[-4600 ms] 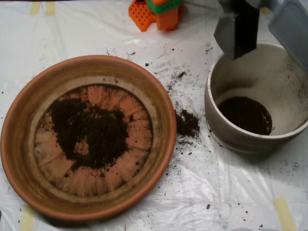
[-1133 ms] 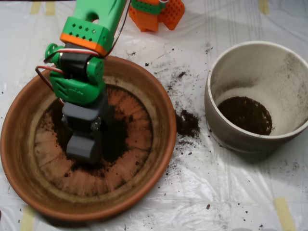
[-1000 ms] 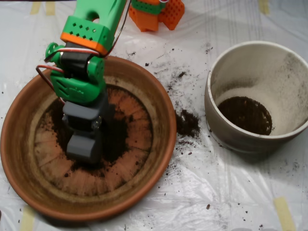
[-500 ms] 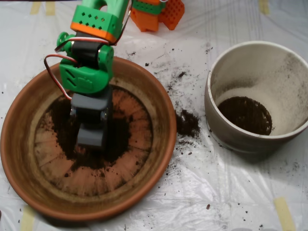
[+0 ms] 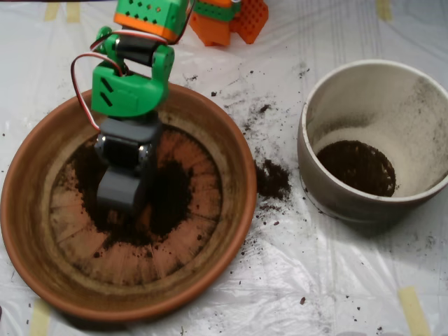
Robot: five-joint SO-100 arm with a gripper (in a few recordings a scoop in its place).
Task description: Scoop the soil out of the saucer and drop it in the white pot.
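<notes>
The terracotta saucer [image 5: 241,203] fills the left half of the overhead view. Dark soil [image 5: 171,199] lies in a patchy ring on its ridged floor. My grey scoop [image 5: 124,190] hangs over the left-centre of that patch, its two halves drawn together into one compact block, shut. Whatever it holds is hidden inside the shells. The green and orange arm [image 5: 131,84] reaches down to it from the top edge. The white pot [image 5: 308,164] stands at the right, with a round layer of soil [image 5: 357,166] on its bottom.
A small heap of spilled soil [image 5: 271,178] lies on the plastic sheet between saucer and pot, with crumbs scattered around it. The arm's orange base [image 5: 234,17] sits at the top centre. Tape strips [image 5: 413,309] hold the sheet at the corners.
The scoop went from open above the white pot to down in the saucer's soil. Over the last second it has pulled back up the picture and closed its halves.
</notes>
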